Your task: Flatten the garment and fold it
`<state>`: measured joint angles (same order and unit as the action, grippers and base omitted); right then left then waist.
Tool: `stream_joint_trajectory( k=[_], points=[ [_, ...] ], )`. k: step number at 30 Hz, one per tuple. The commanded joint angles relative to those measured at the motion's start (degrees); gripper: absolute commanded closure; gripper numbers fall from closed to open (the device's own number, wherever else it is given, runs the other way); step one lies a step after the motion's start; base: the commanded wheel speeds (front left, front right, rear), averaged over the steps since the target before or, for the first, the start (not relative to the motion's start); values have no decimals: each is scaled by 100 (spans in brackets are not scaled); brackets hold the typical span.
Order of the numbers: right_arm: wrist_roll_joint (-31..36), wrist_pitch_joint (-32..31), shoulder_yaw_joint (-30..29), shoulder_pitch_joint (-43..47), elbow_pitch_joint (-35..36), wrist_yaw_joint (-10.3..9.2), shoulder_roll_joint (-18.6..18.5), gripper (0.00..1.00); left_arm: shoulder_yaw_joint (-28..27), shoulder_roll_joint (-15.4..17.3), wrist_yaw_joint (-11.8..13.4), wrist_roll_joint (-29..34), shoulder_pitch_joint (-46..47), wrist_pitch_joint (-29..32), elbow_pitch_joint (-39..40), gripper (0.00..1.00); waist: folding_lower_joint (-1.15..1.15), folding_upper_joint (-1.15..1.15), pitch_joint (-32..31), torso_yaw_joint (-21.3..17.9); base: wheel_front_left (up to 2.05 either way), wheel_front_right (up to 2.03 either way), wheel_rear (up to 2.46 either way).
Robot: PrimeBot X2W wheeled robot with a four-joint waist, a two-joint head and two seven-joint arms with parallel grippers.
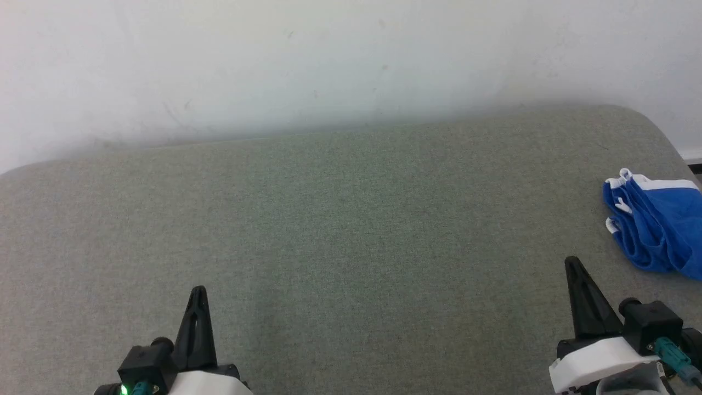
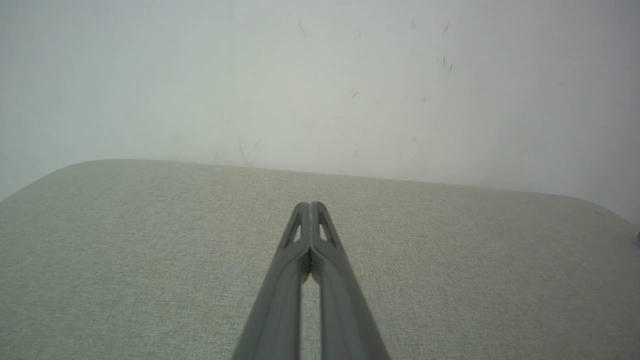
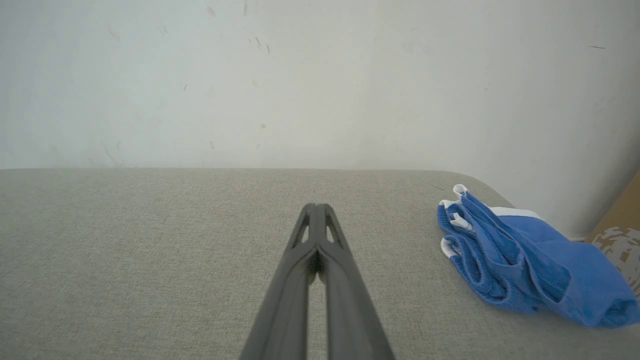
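Closest to my head camera are both sets of jaws: the left jaws at seven o'clock and the right jaws at five o'clock. Each pair is pressed together into one dark point with nothing between, and each is held over bare cloth.

Largest before me is the counter [image 1: 351, 219], covered in grey-green fabric and running back to a pale, scuffed wall [image 1: 329, 55] at twelve o'clock. The garment [image 1: 658, 225], a pair of bright blue shorts, lies bunched at three o'clock near the counter's rounded far-right corner, and the edge of the head view cuts part of it off. It sits at about two o'clock from the right jaws and well apart from the left jaws. In the right wrist view, the heap [image 3: 525, 260] shows a ribbed, gathered waistband [image 3: 472, 272] turned toward the counter's middle. A white band [image 3: 515, 212] lies along its far side, and small white tabs [image 3: 457, 220] poke out at its near-left end.

As I judge it, the step in hand is the first reach. I should part the right jaws before arriving and come in low toward the waistband. I should pinch only that thick edge, not the whole heap. Then I should draw the shorts toward nine o'clock, to the counter's middle, where the left jaws can take the other end for spreading. Grabbing deep into the folds would likely lift a knot rather than an edge.
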<state>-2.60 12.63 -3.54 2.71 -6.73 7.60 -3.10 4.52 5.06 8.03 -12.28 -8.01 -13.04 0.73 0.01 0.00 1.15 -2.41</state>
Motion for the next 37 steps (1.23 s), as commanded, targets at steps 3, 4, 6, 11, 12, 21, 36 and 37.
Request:
stream_joint_trajectory(
  k=[3,4,6,11,12,21,36,37],
  points=[
    [17,-60,17,-38,51,-2,3,100,-40,-28,-71,123,112,58,-10,100,0,0,-4,8,0,0,0],
    [20,-71,21,-40,57,-2,4,100,-43,-30,-78,133,119,70,-11,100,0,0,-5,10,0,0,0],
    [24,-93,27,-44,68,-2,4,100,-51,-33,-92,154,131,93,-12,100,0,0,-7,14,0,0,0],
    [36,-150,43,-55,98,-2,5,100,-70,-42,-126,206,164,152,-15,100,0,0,-12,25,0,0,0],
    [38,-161,46,-57,104,-2,5,100,-74,-44,-133,216,170,163,-15,100,0,0,-13,27,0,0,0],
    [58,-263,74,-77,156,-3,7,100,-109,-60,-195,310,229,269,-21,100,0,0,-23,47,0,0,0],
    [92,-433,122,-110,244,-4,9,100,-167,-87,-298,465,326,444,-30,100,0,0,-38,80,0,0,0],
    [95,-444,125,-112,250,-5,9,100,-171,-89,-305,476,332,456,-30,100,0,0,-39,82,0,0,0]
  ],
)
